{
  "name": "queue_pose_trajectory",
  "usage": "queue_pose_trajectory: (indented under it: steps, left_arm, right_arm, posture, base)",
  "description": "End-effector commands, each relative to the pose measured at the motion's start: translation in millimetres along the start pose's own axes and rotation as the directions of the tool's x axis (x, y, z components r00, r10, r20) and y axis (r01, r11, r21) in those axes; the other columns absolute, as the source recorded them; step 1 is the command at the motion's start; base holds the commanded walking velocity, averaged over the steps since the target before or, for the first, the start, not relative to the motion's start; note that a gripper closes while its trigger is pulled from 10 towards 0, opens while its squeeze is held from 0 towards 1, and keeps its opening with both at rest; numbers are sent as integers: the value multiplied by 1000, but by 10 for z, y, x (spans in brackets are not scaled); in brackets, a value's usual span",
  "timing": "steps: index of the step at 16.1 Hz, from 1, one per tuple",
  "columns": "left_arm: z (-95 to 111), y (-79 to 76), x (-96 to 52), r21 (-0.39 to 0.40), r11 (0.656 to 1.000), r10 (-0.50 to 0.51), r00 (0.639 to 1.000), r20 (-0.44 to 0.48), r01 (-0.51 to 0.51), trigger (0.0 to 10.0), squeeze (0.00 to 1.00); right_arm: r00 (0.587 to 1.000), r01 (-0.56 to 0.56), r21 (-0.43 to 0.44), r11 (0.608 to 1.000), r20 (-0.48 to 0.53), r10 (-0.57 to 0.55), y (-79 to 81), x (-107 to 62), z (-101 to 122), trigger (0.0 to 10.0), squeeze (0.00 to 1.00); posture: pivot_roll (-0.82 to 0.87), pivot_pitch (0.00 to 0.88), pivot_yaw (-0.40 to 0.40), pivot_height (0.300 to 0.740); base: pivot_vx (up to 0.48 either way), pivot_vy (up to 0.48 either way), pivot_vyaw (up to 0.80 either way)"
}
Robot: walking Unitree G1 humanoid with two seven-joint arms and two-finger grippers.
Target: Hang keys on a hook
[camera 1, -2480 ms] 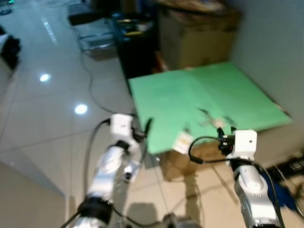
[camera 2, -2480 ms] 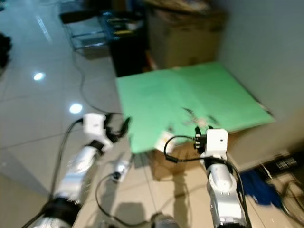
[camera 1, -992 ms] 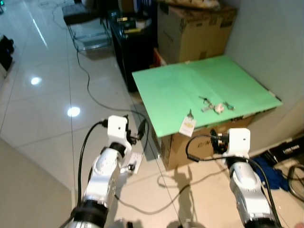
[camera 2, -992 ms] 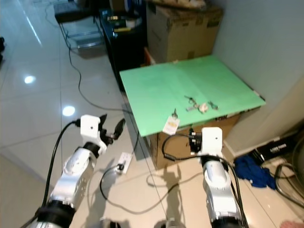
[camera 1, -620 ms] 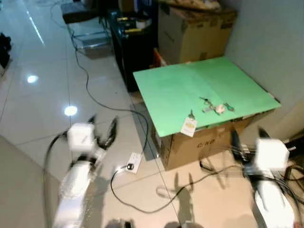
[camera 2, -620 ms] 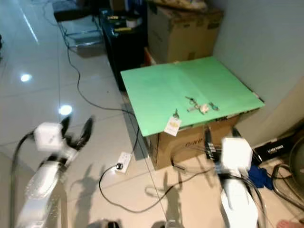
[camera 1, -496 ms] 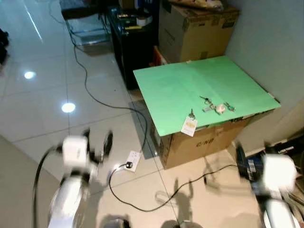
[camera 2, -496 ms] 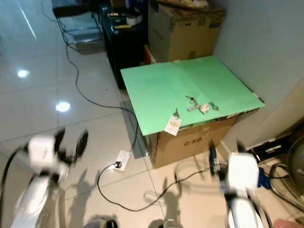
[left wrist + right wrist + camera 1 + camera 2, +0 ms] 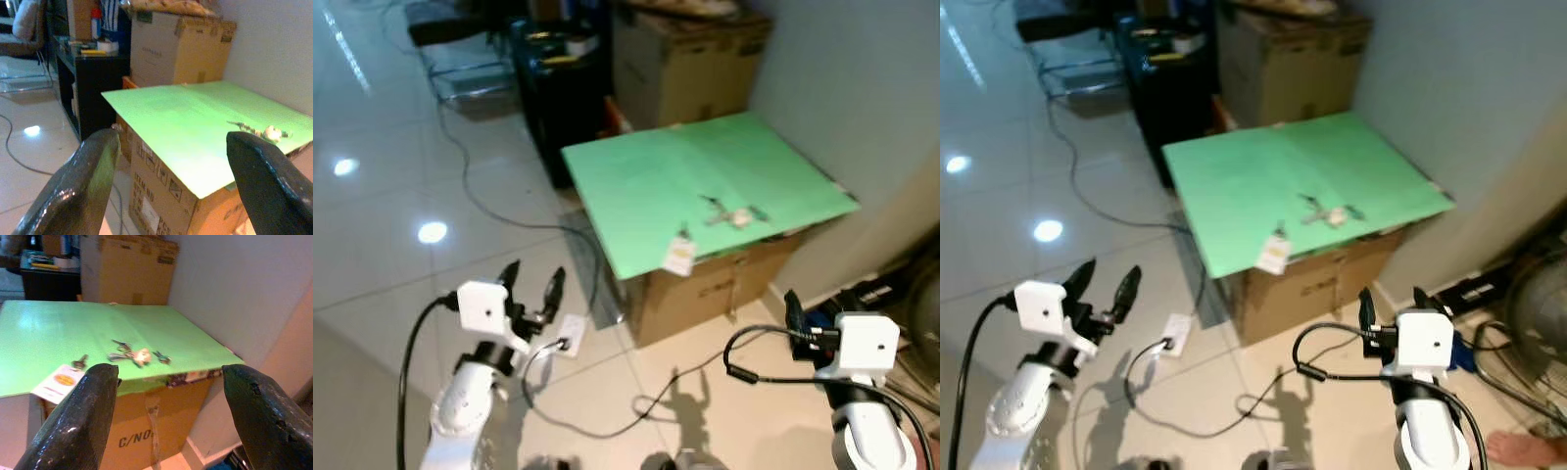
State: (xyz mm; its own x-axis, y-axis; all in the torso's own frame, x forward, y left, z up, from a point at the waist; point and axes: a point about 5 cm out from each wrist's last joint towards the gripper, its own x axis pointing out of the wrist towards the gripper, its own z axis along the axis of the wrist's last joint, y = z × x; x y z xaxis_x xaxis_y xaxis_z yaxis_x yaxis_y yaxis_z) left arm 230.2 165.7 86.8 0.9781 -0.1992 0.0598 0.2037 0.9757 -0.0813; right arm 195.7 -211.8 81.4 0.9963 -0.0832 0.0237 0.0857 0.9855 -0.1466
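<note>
The keys [image 9: 131, 354] lie on the green board [image 9: 646, 181], a little right of the centre of the head views, near the board's front edge. In the right wrist view they sit almost straight ahead between the two fingers, and well apart from them. I count one main bunch with a pale fob, one small key [image 9: 162, 357] just beside it towards the wall, and one single key [image 9: 78, 364] near a white paper tag [image 9: 59, 380] that hangs over the front edge. The bunch stretches roughly along the front edge, so its long axis runs across the line of approach.

The right gripper [image 9: 1393, 299] is low in the right part of the frame, in front of the cardboard box [image 9: 1307, 281] that carries the board. Its fingers are wide open and hold nothing. The left gripper [image 9: 530, 281] is at the lower left, also spread open and empty, and it is farther from the keys.

I judge the right arm is the nearer one for the pick. No hook can be made out.
</note>
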Motion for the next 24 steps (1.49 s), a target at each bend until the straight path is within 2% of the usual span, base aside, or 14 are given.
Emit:
queue_pose_trajectory:
  steps: [1,5,8,11,14,19,24]
  left_arm:
    - [-53,-18,48,-14,1000,0,1000,-22,0,10000,0]
    - [-25,-91,136,-31,1000,-6,1000,-27,5,10000,0]
    - [-59,-105,215,-4,1000,11,998,-58,-11,10000,0]
    - [-66,-103,230,52,999,12,997,-75,-8,10000,0]
    - [-43,-109,250,55,998,21,998,-63,-17,10000,0]
    - [-56,-180,243,42,998,40,996,-79,-36,10000,0]
    - [-65,-240,287,33,999,33,995,-98,-30,10000,0]
  right_arm:
    - [1000,-4,-5,1000,-23,4,-42,22,-31,10000,0]
    - [999,-23,0,1000,-32,23,-1,43,-74,10000,0]
    - [998,-47,-5,999,-36,47,31,84,-92,10000,0]
    - [996,-74,27,997,-40,75,87,174,-93,10000,0]
    - [995,-87,56,995,-49,90,96,225,-103,10000,0]
    - [991,-111,73,991,-67,116,139,285,-126,10000,0]
    - [987,-132,55,990,-82,137,165,359,-129,10000,0]
  posture:
    - [-241,87,8,727]
    - [-246,85,11,727]
    - [-239,75,13,727]
    - [-227,68,7,727]
    - [-215,61,-2,727]
    - [-203,72,-14,740]
    - [-205,75,-15,740]
  base:
    - [0,-420,0]
    - [208,-396,0]
    - [236,-213,0]
    - [0,0,727]
    - [0,0,623]
    - [0,-442,476]
    - [0,-445,0]
